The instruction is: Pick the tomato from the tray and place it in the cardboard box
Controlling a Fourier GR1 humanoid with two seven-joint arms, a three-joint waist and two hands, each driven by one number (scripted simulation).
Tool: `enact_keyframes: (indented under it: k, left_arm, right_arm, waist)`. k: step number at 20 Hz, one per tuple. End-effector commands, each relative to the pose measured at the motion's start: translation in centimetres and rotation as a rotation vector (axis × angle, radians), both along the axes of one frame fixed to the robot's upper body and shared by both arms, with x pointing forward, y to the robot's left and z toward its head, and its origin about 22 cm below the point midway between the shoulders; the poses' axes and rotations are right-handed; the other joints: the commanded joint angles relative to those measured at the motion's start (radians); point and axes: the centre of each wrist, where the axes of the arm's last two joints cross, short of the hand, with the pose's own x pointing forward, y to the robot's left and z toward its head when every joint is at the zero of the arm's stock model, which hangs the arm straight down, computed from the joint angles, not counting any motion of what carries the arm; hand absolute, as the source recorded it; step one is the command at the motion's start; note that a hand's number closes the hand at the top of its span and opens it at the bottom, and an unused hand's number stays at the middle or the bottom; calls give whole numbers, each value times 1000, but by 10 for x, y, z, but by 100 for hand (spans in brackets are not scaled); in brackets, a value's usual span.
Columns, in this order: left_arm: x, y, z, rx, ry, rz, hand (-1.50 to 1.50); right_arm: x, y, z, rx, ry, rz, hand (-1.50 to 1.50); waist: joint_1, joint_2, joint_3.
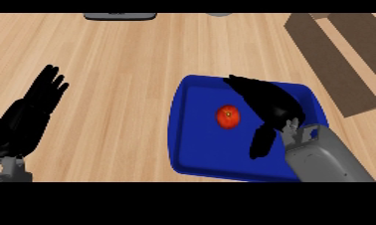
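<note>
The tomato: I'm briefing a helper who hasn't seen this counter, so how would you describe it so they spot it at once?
Start at the blue tray lying on the wooden counter, in the lower right of the head view. The tomato lies near the tray's middle, just left of the right hand, whose fingers are open above the tray. It is the only small, round, red thing in sight.

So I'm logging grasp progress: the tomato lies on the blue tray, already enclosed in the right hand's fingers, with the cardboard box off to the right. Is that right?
Not quite. The head view shows the tomato lying free on the blue tray; the right hand is open just beside it, fingers not closed round it. The cardboard box is indeed off to the right.
</note>
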Motion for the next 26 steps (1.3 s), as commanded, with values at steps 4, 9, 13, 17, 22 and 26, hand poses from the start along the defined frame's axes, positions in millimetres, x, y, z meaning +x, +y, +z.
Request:
enact_keyframes:
  k: [4,9,13,17,22,26]
  left_arm:
    - [-3,-3,-3,0,5,6,0]
    - [16,-15,-21,0,6,-8,0]
    - [-5,-7,-11,12,-6,-2,0]
    - [-9,4,-23,8,-1,14,0]
    - [-16,6,0,5,8,1,0]
    - [10,-10,-17,11,8,-12,0]
  right_arm:
    - [-2,9,-10,12,-37,38,-150]
    - [12,26,-19,-45,-54,27,-150]
    - [17,20,-35,-68,-30,42,-150]
    - [4,35,-28,-68,-29,28,-150]
    - [22,33,-37,-112,1,1,-150]
    - [29,27,-35,-142,-5,7,-150]
  waist:
    - [0,0,0]
    - [0,1,0]
    - [3,0,0]
    - [0,0,0]
    - [4,0,0]
    - [-1,1,0]
